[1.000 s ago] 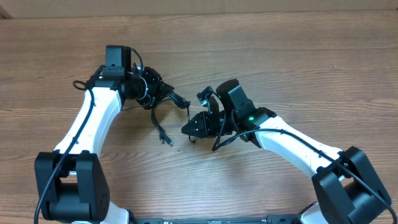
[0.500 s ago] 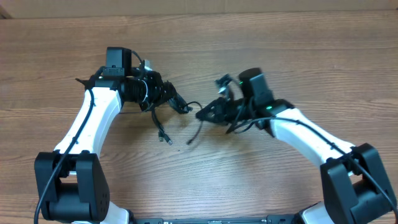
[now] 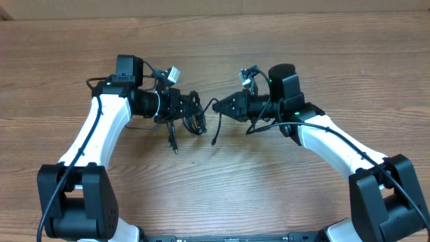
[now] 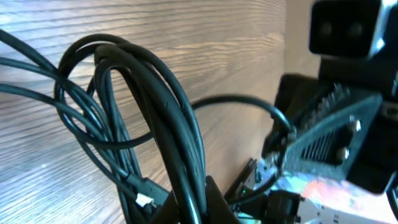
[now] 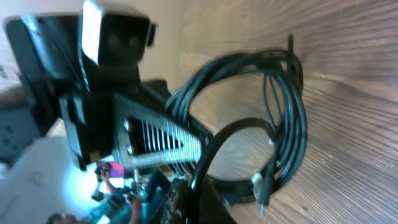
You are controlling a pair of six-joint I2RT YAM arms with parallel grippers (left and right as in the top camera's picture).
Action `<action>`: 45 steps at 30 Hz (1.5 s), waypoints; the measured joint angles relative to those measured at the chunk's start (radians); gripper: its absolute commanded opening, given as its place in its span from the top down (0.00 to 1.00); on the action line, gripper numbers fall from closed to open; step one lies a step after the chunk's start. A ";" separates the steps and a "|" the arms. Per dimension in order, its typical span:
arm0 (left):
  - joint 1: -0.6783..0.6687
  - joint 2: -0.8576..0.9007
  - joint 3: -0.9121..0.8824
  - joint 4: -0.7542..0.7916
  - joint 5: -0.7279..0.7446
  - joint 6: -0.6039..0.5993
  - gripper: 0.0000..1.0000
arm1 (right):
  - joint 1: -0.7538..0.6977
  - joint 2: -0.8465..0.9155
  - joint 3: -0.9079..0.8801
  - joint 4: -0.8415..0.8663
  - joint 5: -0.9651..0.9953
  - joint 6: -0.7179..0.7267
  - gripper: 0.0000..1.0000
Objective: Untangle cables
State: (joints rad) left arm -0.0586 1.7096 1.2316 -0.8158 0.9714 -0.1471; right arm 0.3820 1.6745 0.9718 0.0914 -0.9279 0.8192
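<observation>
Cable bundle [image 3: 193, 118], clamped in left gripper [image 3: 181, 109]; beside the bundle, right gripper [image 3: 222, 107] pinches one loose cord [image 3: 218, 128], best drawn away slowly, minding snags.

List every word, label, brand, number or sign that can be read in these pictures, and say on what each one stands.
No text can be read in any view.
The cables: no print or label shows.
The wooden table: bare grain, no marks.
The coloured patch in the left wrist view: too blurred to tell whether it holds any writing.
</observation>
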 measured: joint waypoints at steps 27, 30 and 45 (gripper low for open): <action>0.000 0.000 0.000 0.151 0.227 -0.143 0.96 | 0.151 0.000 0.000 -0.080 0.124 0.101 0.83; 0.000 0.000 0.000 0.139 0.194 -0.164 0.96 | 0.157 0.000 0.000 -0.130 0.105 0.007 0.72; -0.042 0.000 0.000 0.030 -0.211 -0.175 0.96 | -0.070 0.000 0.000 -0.635 0.172 -0.262 0.39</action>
State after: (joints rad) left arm -0.1001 1.7092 1.2316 -0.7856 0.7601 -0.3225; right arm 0.3119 1.6745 0.9722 -0.5438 -0.7559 0.5571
